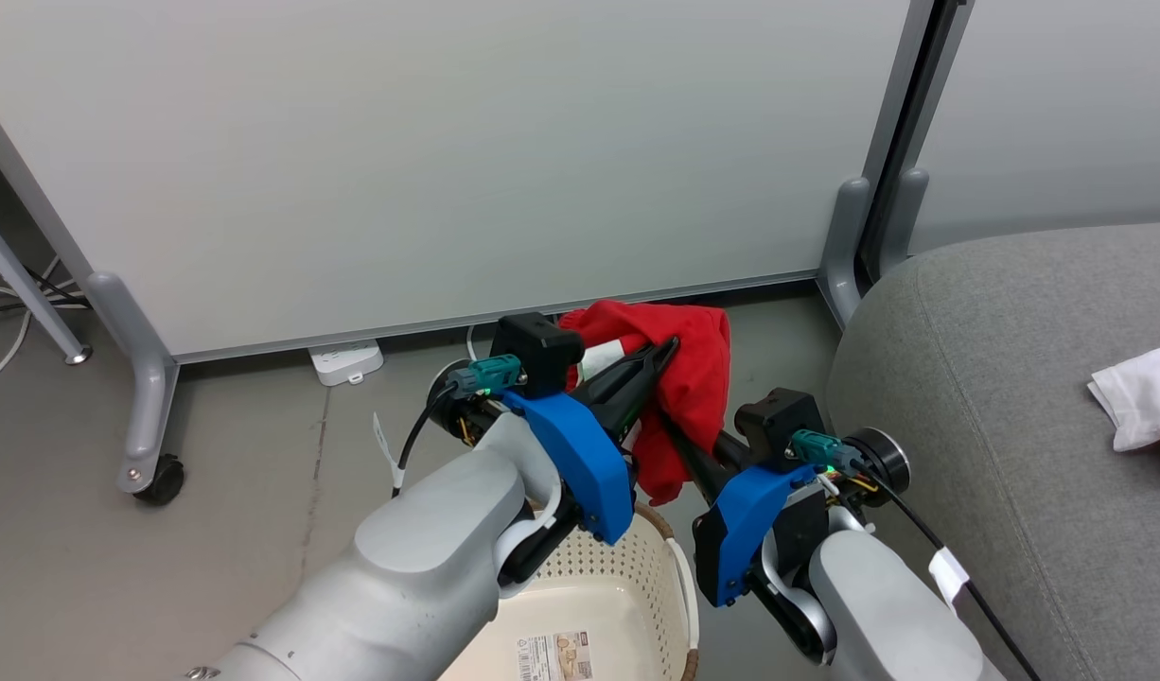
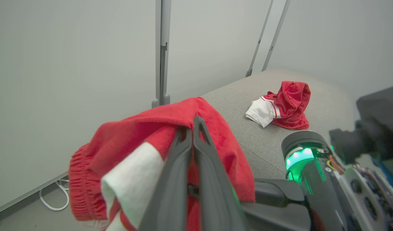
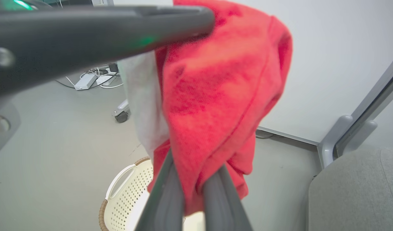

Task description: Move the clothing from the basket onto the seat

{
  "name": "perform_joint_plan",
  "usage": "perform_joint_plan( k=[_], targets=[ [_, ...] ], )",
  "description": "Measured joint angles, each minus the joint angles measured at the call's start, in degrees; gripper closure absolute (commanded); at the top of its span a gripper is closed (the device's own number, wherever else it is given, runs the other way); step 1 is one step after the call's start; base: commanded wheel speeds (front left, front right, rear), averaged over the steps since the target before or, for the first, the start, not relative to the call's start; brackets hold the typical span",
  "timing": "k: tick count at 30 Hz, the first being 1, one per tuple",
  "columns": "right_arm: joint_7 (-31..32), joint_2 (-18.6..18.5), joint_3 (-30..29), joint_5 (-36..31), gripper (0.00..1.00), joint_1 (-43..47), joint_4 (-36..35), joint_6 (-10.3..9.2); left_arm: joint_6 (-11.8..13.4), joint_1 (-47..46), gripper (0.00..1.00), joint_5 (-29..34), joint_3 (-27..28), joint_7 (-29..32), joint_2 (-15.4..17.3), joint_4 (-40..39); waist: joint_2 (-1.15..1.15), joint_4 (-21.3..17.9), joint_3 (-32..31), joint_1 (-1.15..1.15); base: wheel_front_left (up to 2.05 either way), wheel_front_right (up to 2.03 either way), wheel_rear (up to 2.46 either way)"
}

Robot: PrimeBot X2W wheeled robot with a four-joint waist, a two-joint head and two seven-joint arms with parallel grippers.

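Head view: L claw [image 1: 667,352] and R claw [image 1: 682,437] both hold one red garment [image 1: 698,374] in the air over the far end of the basket [image 1: 637,567]. The seat [image 1: 996,378] is to the right, w/ a 2nd garment [image 1: 1143,407] lying on it.

L wrist view: L claw [image 2: 193,128] is clenched, fingers pressed together, w/ the garment [image 2: 135,138] draped over the tips. It's red w/ a white panel.

R wrist view: R claw [image 3: 196,173] seems clamped on the garment [image 3: 215,96] at its lower fold, tho the tips are buried in cloth. The basket [image 3: 126,192] is below and a seat [image 3: 353,189] corner is lower right.
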Motion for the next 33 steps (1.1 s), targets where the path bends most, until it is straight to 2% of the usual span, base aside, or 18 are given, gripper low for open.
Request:
perform_joint_plan(
  k=[7,8,9,10,16,22,27,33],
  targets=[
    [-0.5,0.0,0.1,-0.1,1.00,-0.4,0.3,0.00,0.0,0.3,1.00,0.0,0.1,0.0,0.0,0.0,0.00,-0.3,0.1,0.00,0.00,0.00,0.00],
    [-0.5,0.0,0.1,-0.1,1.00,-0.4,0.3,0.00,0.0,0.3,0.96,0.1,0.4,0.0,0.0,0.1,0.00,-0.3,0.1,0.00,0.00,0.00,0.00],
    [-0.6,0.0,0.1,-0.1,1.00,-0.4,0.3,0.00,0.0,0.3,0.55,0.2,0.7,0.0,0.0,0.2,0.00,-0.3,0.2,0.00,0.00,0.00,0.00],
    [-0.7,0.0,0.1,-0.2,1.00,-0.4,0.3,0.00,0.0,0.4,0.00,0.6,1.1,0.0,0.0,0.2,0.00,-0.4,0.2,0.00,0.00,0.00,0.00],
    [-0.7,0.0,-0.1,-0.4,1.00,-0.4,0.3,0.00,0.0,0.8,0.00,2.1,2.7,0.0,0.0,0.2,0.00,-0.5,0.2,0.00,0.00,0.00,0.00],
    [-1.3,0.0,-1.0,-0.8,1.00,-0.4,0.0,0.00,0.2,4.5,0.00,5.4,8.2,-0.1,0.5,-1.5,0.00,-0.5,0.0,0.00,0.00,0.00,0.00],
    [-1.5,0.0,-2.1,-1.5,1.00,-0.3,-0.7,0.00,2.0,10.6,0.00,11.5,13.5,-0.1,3.3,-6.4,0.00,-0.3,0.0,0.00,0.00,0.00,0.00],
    [-1.5,0.0,-3.9,-2.5,1.00,0.7,-1.5,0.00,2.4,20.2,0.00,19.4,20.9,-0.1,6.5,-15.7,0.00,0.1,0.1,0.00,0.00,0.00,0.00]
  ],
)
